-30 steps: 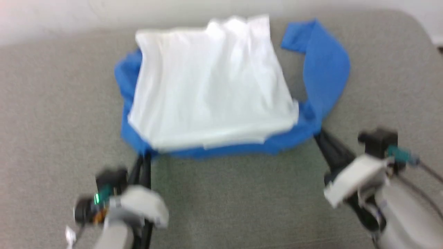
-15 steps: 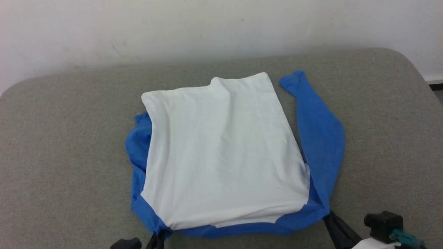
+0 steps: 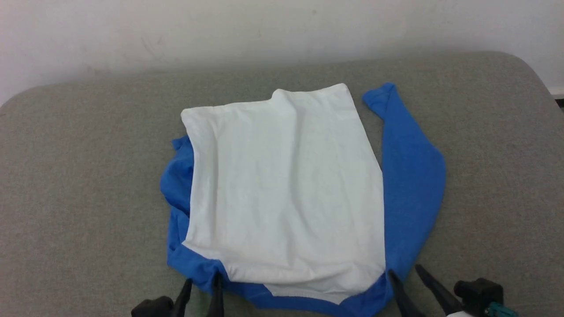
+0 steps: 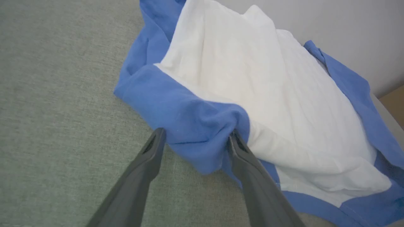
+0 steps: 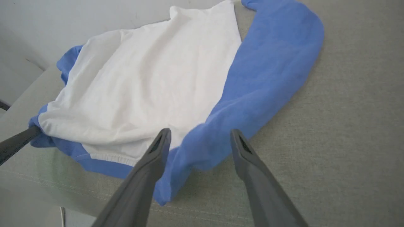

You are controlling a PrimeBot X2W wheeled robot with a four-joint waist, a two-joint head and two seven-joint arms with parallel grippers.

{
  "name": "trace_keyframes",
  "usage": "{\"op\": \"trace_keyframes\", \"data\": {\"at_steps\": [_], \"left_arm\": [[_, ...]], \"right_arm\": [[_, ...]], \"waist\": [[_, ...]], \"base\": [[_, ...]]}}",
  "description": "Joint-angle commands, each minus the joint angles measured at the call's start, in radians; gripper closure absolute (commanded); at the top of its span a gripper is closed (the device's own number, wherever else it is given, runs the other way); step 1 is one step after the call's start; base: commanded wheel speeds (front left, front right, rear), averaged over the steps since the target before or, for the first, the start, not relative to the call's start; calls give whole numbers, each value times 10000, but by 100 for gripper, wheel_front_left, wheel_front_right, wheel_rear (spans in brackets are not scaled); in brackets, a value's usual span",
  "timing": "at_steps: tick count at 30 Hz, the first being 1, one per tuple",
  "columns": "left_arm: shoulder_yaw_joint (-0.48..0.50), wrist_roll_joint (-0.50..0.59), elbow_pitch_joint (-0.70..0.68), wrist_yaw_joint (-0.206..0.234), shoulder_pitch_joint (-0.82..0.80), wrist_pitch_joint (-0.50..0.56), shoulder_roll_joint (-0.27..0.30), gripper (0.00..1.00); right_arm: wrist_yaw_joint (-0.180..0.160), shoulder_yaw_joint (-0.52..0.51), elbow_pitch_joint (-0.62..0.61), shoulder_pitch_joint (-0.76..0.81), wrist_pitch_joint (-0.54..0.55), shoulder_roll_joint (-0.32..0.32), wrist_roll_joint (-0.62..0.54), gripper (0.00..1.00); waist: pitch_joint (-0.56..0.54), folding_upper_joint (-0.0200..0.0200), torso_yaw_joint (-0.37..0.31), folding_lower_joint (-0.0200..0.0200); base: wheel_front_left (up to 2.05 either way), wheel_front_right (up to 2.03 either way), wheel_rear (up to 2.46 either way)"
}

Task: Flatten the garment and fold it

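I've got the garment (image 3: 282, 185) lying on the grey woven cushion (image 3: 79, 176). Its soft white panel is on top and lightly creased. A rumpled blue band curls round its near edge and a long blue strip arcs off to the right. My left gripper (image 4: 196, 132) has its dark tapered fingers spread, with a bunched blue corner between them. My right gripper (image 5: 200, 131) is spread wide too, straddling a blue fold at the near right corner.

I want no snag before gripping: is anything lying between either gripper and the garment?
Nothing visible is. The left gripper and the right gripper are both open, and each already has a fold of the garment's near blue edge between its fingers.
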Motion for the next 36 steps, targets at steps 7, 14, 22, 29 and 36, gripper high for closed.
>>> {"op": "trace_keyframes", "data": {"at_steps": [7, 14, 22, 29, 36], "left_arm": [[576, 434, -1378, 141, -290, -631, 254, 0], [1199, 612, -1793, 165, -1555, -508, 942, 0], [1233, 361, -612, -508, -4816, 1244, 1859, 0], [572, 209, 1634, -1287, -7316, 4053, 2579, 0], [-126, 403, 3526, -1602, -8491, 6530, 3117, 0]], "right_arm": [[-17, -489, -1265, 204, -1144, 163, -191, 0], [-17, -859, -2428, -69, -972, 323, -519, 0], [-17, -1019, -3272, -697, -696, 375, -685, 0], [-17, -1021, -3297, -1158, -635, 389, -669, 0], [-17, -853, -2936, -1397, -675, 400, -577, 0]], "waist": [[-80, 0, -36, -1], [184, 0, -65, -1], [1407, 0, -240, -1], [2253, 0, -564, -1], [2643, 0, -896, -1]], "base": [[0, 0, 0], [0, 0, 0], [0, 0, 0], [0, 0, 0], [0, 0, 0]]}}
